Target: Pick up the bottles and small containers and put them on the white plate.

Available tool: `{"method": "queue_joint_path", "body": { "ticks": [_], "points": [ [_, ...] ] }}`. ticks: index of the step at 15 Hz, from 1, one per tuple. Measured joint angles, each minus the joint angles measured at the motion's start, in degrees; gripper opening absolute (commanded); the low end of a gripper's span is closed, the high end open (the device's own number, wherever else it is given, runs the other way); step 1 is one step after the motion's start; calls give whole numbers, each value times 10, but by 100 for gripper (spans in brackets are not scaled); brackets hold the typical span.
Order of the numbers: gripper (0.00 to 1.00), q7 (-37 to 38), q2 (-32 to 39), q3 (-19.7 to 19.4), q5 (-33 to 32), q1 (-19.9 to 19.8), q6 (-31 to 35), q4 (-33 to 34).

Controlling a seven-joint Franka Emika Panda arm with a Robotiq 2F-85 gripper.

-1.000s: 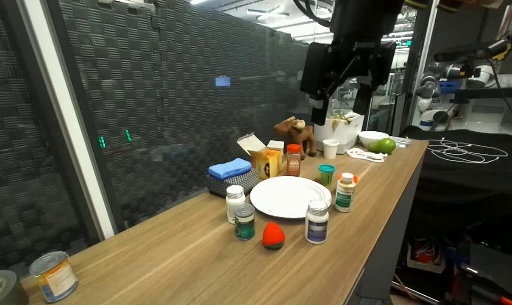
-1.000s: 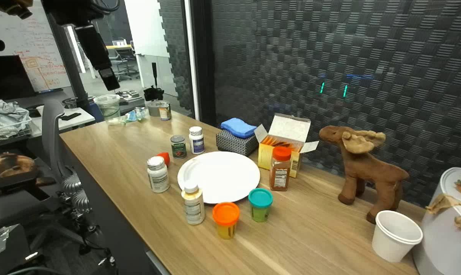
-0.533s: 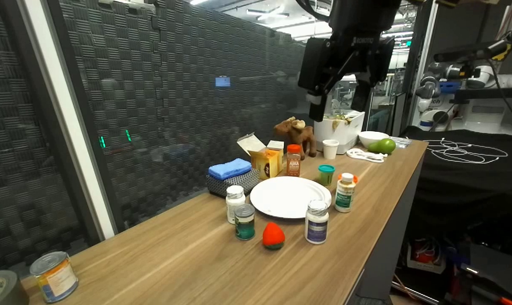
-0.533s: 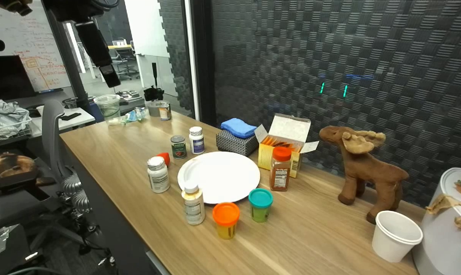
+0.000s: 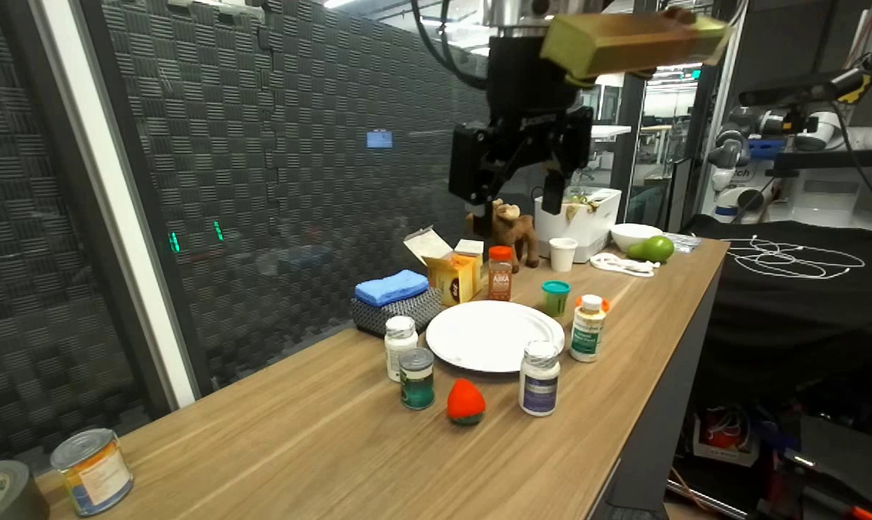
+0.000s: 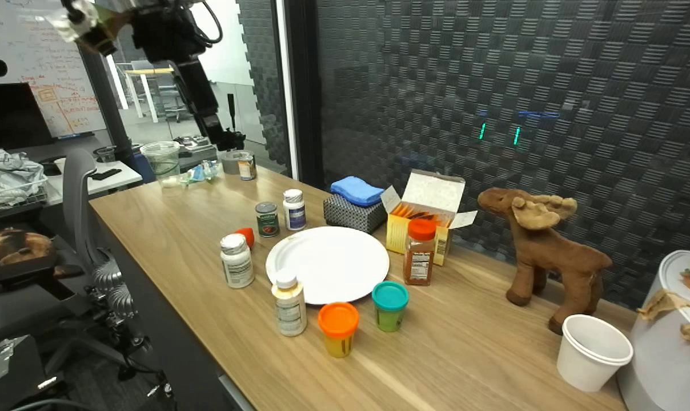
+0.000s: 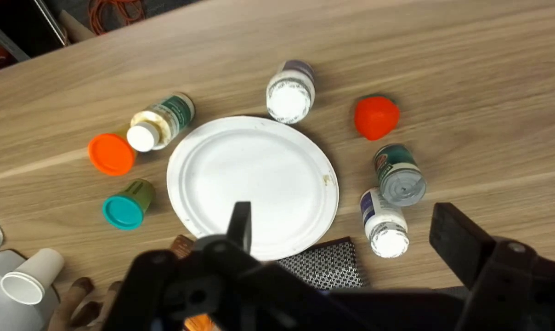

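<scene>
Bottles and small containers: all upright on the wooden table, gathered around the white plate.
Tape roll: far left as I look along in an exterior view, an orange-labelled tin can just beside it.
Blue block: flat on top of a dark patterned box.
White bottle: just beside the green can, which hides part of it from here.
Yellow box: flaps up, orange packets showing inside in an exterior view.
Red piece: sitting on the table, near the green can.
On the white plate: a small brownish mark near the rim, in the wrist view.
Spice bottle: red-capped, just beside the yellow box.
Toy moose: brown, standing beyond the spice bottle.
Gripper: hanging in the air above the table, well apart from the bottles, its fingers spread wide.
Second white bottle: purple-labelled, just beside the plate.
Teal-lidded tub: near the plate, with a white cup farther back.
Green-labelled bottle: white-capped, near the plate, an orange-lidded tub just beside it.
White bowl: toward the far right, something green in front of it.
</scene>
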Motion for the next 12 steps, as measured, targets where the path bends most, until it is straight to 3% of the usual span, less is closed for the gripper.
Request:
{"method": "queue_joint_path", "body": {
  "ticks": [4,12],
  "points": [
    [100,64,121,-7,-58,13,51,76],
    [100,76,321,-70,-24,102,98,217]
  ]
}}
